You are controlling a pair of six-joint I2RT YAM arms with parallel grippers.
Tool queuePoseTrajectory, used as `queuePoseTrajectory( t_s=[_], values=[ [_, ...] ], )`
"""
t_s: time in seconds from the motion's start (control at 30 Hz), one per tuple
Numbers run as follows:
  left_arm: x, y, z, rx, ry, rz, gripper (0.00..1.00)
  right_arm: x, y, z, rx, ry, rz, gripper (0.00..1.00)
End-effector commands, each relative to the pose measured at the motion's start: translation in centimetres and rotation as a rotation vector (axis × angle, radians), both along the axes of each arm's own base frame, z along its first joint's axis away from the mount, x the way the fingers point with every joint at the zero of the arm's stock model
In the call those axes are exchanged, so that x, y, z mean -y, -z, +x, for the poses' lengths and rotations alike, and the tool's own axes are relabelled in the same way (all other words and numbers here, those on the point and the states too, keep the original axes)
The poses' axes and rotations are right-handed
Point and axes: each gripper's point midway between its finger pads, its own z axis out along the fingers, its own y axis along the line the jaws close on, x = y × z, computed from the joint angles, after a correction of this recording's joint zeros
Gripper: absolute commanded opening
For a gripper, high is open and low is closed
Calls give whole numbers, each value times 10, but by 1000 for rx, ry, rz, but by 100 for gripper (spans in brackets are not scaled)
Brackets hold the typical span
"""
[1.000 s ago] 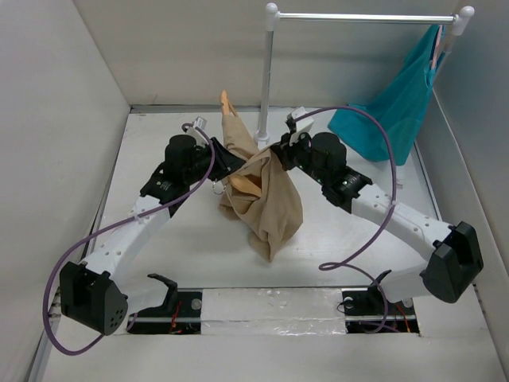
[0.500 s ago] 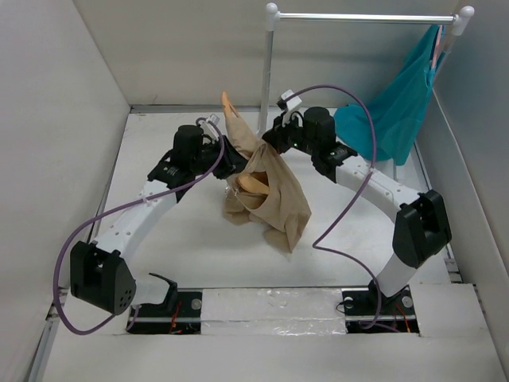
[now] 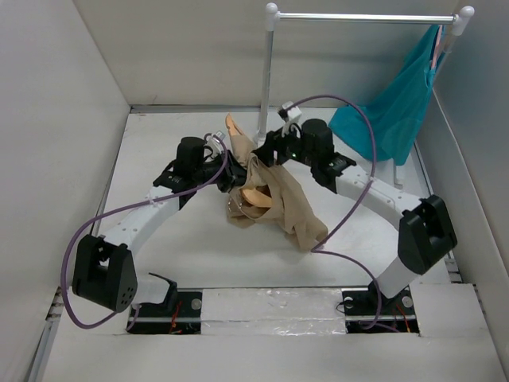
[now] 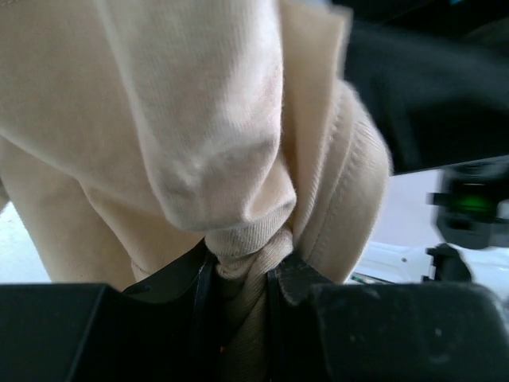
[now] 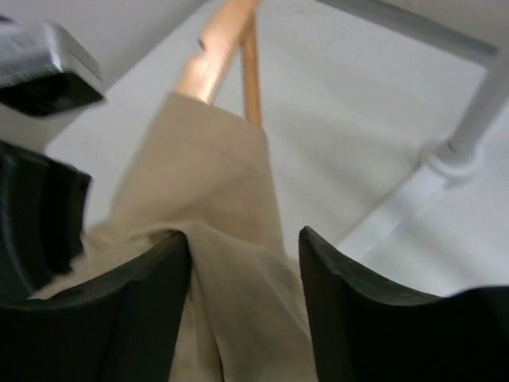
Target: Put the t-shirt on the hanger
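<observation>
Top external: both arms reach to the middle of the table (image 3: 159, 239) and meet over the t-shirt (image 3: 280, 205). It hangs bunched up from the left gripper, above the table, one end trailing toward the near edge. The hanger (image 3: 232, 127) is partly inside the cloth. One wooden end sticks out toward the far wall, and another piece of wood shows in an opening of the fabric. The left gripper (image 3: 231, 171) comes in from the left and the right gripper (image 3: 264, 153) from the right, both at the top of the cloth, near to each other. From here I cannot see how their jaws stand. Behind them is the white clothes rack (image 3: 264, 79) with a teal garment (image 3: 390, 111) hanging at its right end.

Left wrist: the fabric (image 4: 215, 143) fills almost the whole view. The left tool (image 4: 238, 274) is closed on it – a thick fold is squeezed tight between the two black fingers (image 4: 179, 280). At the upper right is a dark part of the other arm.

Right wrist: the right tool (image 5: 242, 294) has its jaws standing wide apart. The cloth (image 5: 215, 239) lies in the gap under them, and a crease starts just at the left finger (image 5: 143, 302) – I do not see it pinched. Above the cloth the wood of the hanger (image 5: 213, 56) comes out bare. The foot of the rack (image 5: 461, 151) stands on the table at the right.
</observation>
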Motion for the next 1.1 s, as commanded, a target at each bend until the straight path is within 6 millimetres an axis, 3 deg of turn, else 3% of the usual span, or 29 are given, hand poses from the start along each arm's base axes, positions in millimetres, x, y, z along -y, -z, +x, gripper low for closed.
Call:
queuePoseTrajectory(
  t_s=[0.0,0.03,0.07,0.1,0.13,0.17,0.2,0.23,0.3,0.37,0.4,0.43,0.47,0.53,0.63,0.67,0.73,0.8,0.87,1.0,1.07],
  values=[
    [3,-41,-7,86,51,-135,0,47,-17,-8,13,135,59,65],
    [3,-39,-7,71,52,-139,0,56,-18,-14,6,143,58,70],
    [4,-39,-9,59,63,-149,0,64,-36,-27,34,143,72,72],
    [5,-42,-8,69,65,-161,0,75,-39,-31,41,162,64,74],
    [5,-42,-8,63,63,-163,0,85,-26,-39,13,184,24,77],
    [5,-43,-6,69,56,-158,0,91,-31,-47,20,192,25,78],
    [5,-39,-5,55,51,-142,0,101,-50,-60,58,199,50,80],
    [5,-42,-2,67,45,-134,0,105,-42,-69,37,200,41,82],
    [6,-43,1,66,41,-143,0,113,-63,-89,83,192,78,85],
    [7,-43,1,51,41,-162,0,116,-52,-106,55,183,40,85],
    [7,-42,2,52,38,-161,0,116,-49,-112,51,179,35,80],
    [7,-42,3,53,37,-159,0,120,-53,-123,63,176,40,61],
    [7,-41,3,51,36,-158,0,121,-43,-130,47,165,24,45],
    [8,-47,4,62,34,-169,0,120,-34,-151,46,100,3,0],
    [7,-50,7,78,24,-159,0,118,-17,-166,12,85,12,0],
    [7,-50,7,79,21,-159,0,119,-15,-168,3,96,13,10],
    [6,-50,7,84,19,-153,0,110,-6,-179,-17,60,10,40],
    [6,-50,8,86,14,-147,0,92,-2,-193,-24,-22,0,41],
    [6,-51,8,82,6,-160,0,83,-2,-193,-11,-22,-24,38],
    [5,-58,8,103,3,-167,0,66,17,-177,-11,54,-131,45],
    [4,-59,6,107,0,-168,0,68,10,-167,12,110,-157,47]
  ],
)
